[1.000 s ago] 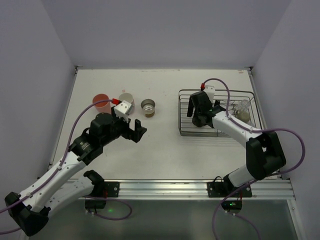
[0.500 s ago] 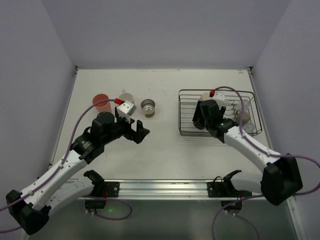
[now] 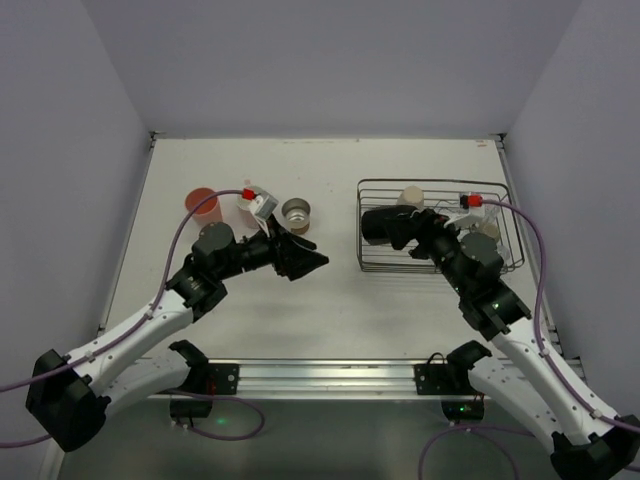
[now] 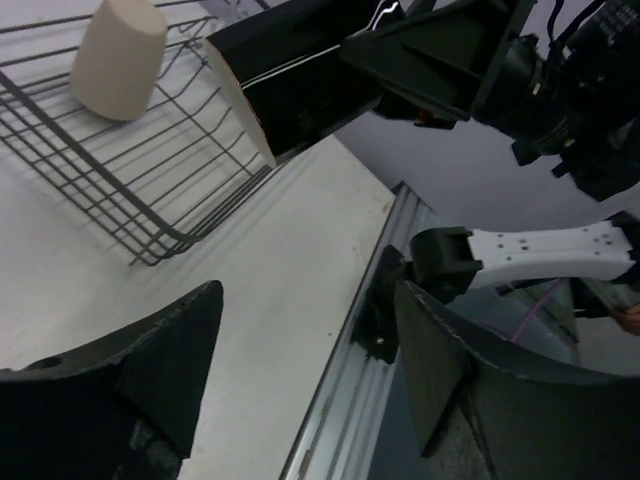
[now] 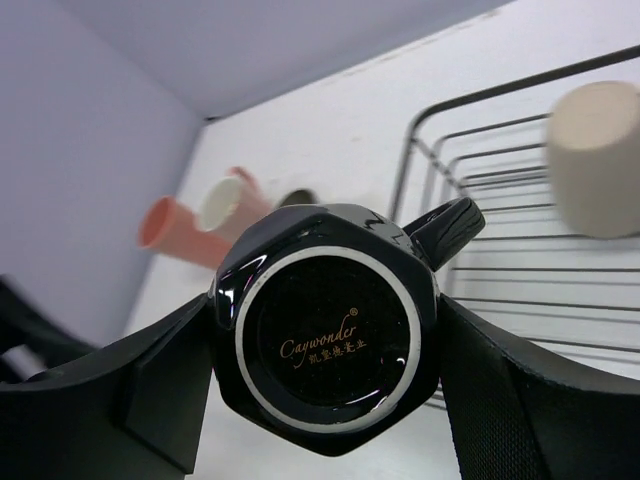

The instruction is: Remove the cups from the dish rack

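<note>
I've got the dark mug (image 5: 330, 342) clamped in right pincer (image 3: 390, 228), now swung to dish rack's (image 3: 440, 181) left edge, nearly out; left pincer (image 3: 308, 258) spread, empty.

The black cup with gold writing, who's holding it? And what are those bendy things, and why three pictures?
The bendy things are robot arms, a left arm and a right arm, each ending in a two-finger hand. One picture looks down from above; the other two come from small cameras on the wrists. The right hand grips the black mug at the left end of the wire dish rack; you see its bottom. A beige cup sits in the rack. The left hand is open and holds nothing. On the table stand an orange cup, a pale pink cup and a shiny metal cup.
</note>
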